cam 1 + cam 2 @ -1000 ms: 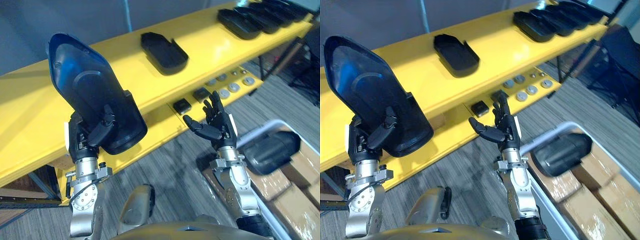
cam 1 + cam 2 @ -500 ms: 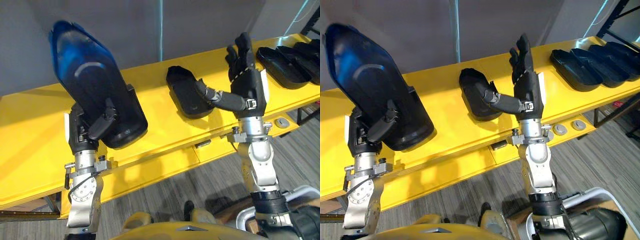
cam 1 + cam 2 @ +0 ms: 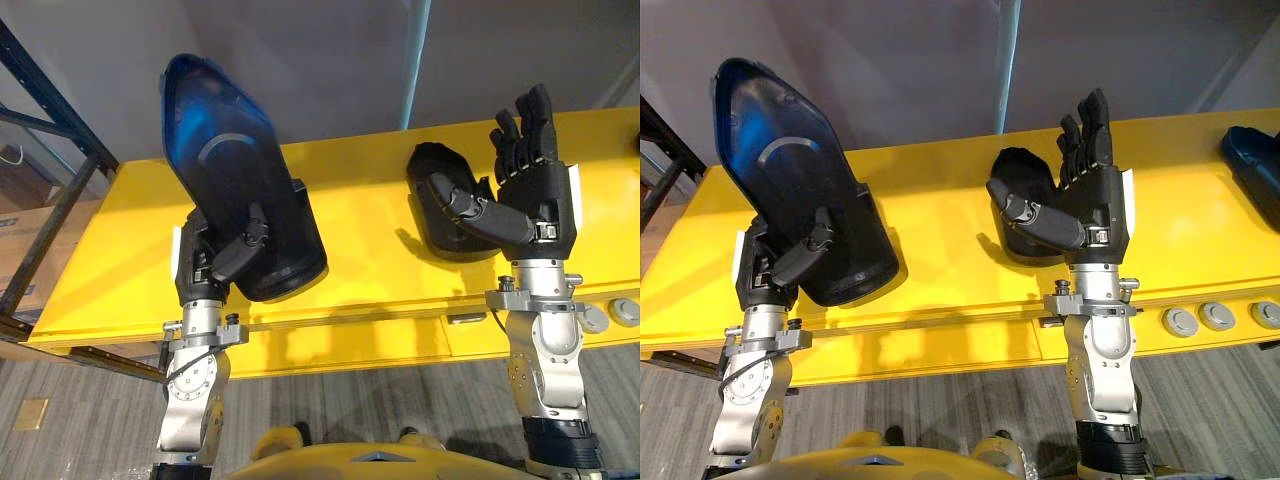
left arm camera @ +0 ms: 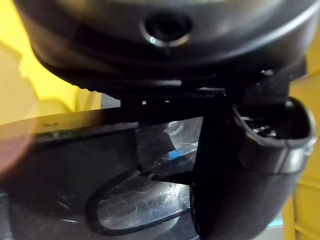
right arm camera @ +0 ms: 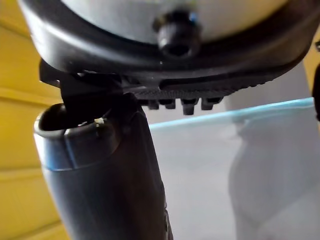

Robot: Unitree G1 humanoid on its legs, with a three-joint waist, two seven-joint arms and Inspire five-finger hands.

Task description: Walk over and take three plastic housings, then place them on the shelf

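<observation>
My left hand (image 3: 212, 265) is shut on a large dark plastic housing (image 3: 235, 190) and holds it upright over the left part of the yellow shelf (image 3: 120, 250); in the left wrist view its thumb (image 4: 250, 170) presses on the glossy shell (image 4: 100, 170). A second black housing (image 3: 445, 200) lies on the shelf further right. My right hand (image 3: 530, 190) is raised in front of that housing, open, with straight fingers and nothing in it. Another housing (image 3: 1255, 160) shows at the far right edge of the shelf.
A grey wall (image 3: 330, 60) rises behind the shelf, with a dark metal rack post (image 3: 50, 120) at the left. Round metal parts (image 3: 1200, 318) sit on a lower ledge at the right. Grey plank floor (image 3: 90, 430) lies below.
The camera has swung left, so the shelf now faces me squarely. My right hand has risen, still open, to the second housing; my left hand still holds its housing upright.
</observation>
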